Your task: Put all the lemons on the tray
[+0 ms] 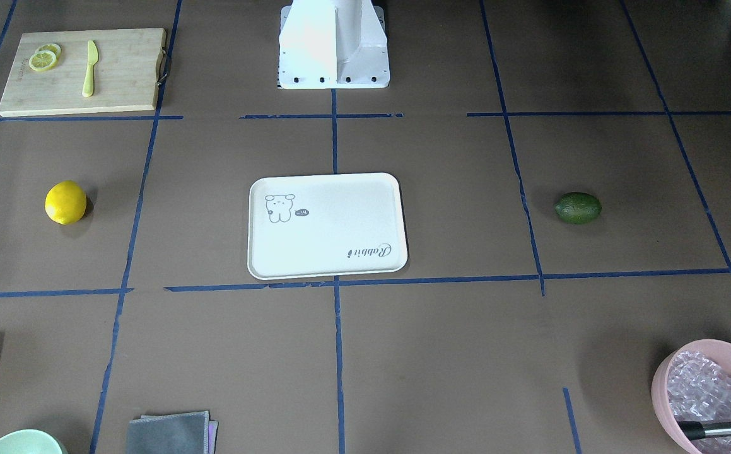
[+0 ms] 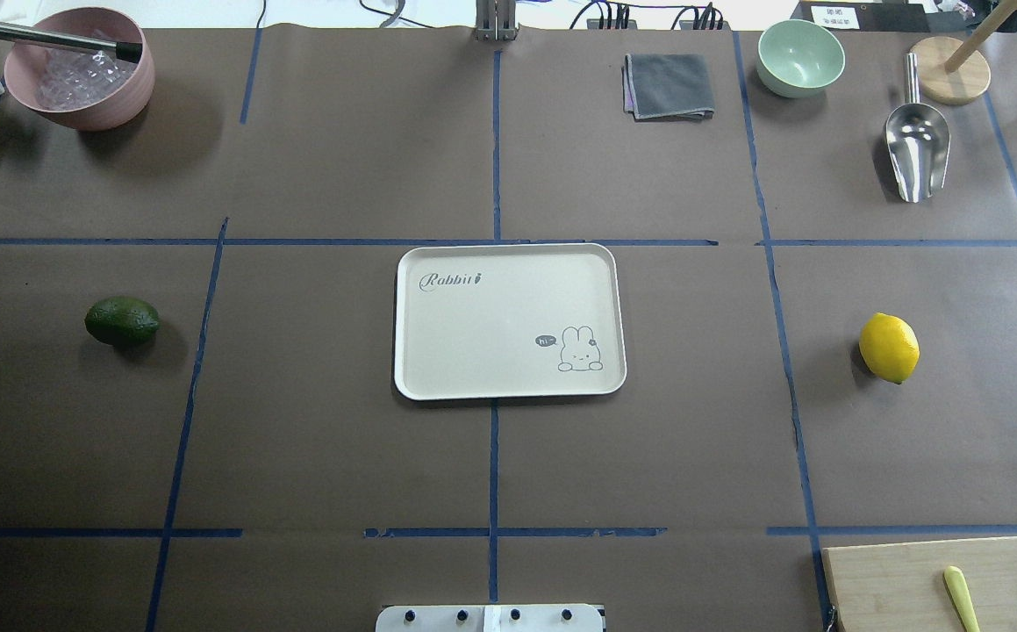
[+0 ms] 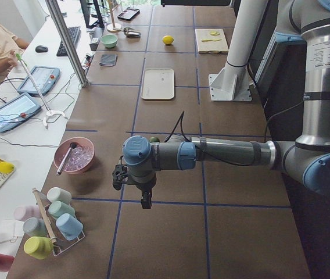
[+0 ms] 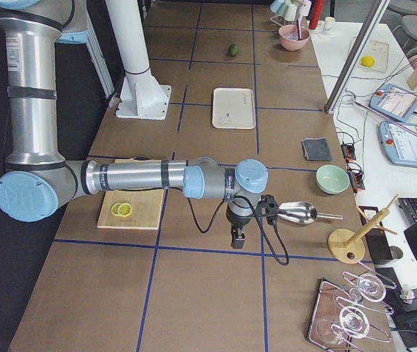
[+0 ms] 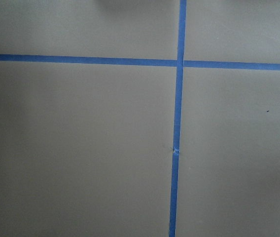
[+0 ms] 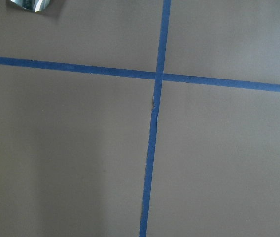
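Observation:
The bright yellow lemon [image 2: 889,348] lies on the table to the right of the off-white "Rabbit" tray [image 2: 438,351]. The dark green bumpy avocado [image 2: 122,321] lies to the tray's left. Both are well apart from the tray, which has nothing on it. In the front-facing view the yellow lemon [image 1: 65,202] is on the left, the green avocado [image 1: 578,208] on the right, and the tray [image 1: 340,265] in the middle. My left gripper [image 3: 146,200] and right gripper [image 4: 236,238] show only in the side views, hanging over bare table near the ends. I cannot tell whether they are open or shut.
A bamboo cutting board [image 1: 125,69] holds lemon slices [image 1: 43,58] and a yellow knife [image 1: 90,68]. A pink bowl [image 2: 78,75], a grey cloth [image 2: 668,85], a green bowl [image 2: 800,57] and a metal scoop [image 2: 915,145] stand along the far edge.

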Available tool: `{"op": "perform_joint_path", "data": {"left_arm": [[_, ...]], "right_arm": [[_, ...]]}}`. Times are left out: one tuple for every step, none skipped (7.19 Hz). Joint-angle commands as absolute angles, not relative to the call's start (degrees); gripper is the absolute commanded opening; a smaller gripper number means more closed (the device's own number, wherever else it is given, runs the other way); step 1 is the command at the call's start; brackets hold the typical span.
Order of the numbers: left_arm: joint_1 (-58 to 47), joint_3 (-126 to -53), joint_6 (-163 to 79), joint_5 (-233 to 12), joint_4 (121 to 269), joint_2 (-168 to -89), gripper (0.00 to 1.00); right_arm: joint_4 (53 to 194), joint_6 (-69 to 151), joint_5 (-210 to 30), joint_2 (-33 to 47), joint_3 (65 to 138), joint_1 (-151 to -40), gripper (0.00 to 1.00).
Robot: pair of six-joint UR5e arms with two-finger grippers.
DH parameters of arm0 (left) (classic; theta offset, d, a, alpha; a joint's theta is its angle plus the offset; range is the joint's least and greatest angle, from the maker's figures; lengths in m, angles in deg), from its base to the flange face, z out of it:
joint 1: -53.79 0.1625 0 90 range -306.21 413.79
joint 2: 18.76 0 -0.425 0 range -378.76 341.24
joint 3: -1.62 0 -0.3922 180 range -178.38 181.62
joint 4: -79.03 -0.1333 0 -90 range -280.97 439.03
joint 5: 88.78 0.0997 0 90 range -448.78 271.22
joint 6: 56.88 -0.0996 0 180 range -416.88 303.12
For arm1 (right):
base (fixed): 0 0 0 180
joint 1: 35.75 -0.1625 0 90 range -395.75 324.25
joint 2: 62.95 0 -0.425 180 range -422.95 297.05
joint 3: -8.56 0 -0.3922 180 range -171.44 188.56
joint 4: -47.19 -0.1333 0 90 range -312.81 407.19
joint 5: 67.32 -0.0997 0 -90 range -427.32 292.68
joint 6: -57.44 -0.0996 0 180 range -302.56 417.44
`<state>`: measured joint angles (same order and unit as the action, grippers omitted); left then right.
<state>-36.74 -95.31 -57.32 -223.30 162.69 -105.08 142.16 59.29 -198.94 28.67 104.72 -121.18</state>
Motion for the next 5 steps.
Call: {"op": "perform_joint_path", "data": {"left_arm": [[-36.74,-95.32,-57.76,-223.26,163.31,-104.90,1.00],[-36.65,-95.06,-57.85,-223.34,162.79,-104.90,1.00],[-36.65,-95.23,-57.85,-223.34,162.79,-104.90,1.00],[-36.65,-95.23,-57.85,-223.34,162.70,-104.90,1.00],[-36.65,-95.67,-57.85,-223.34,162.61,-104.98,1.00]], "right_arm": [[142.20,59.29,-199.50,28.72,104.71,-121.18,1.00],[142.20,59.29,-199.85,28.72,104.54,-121.18,1.00],[142.20,59.29,-200.90,28.72,104.54,-121.18,1.00],[142.20,59.29,-201.08,28.72,104.62,-121.18,1.00],[142.20,59.29,-201.08,28.72,104.62,-121.18,1.00]]}}
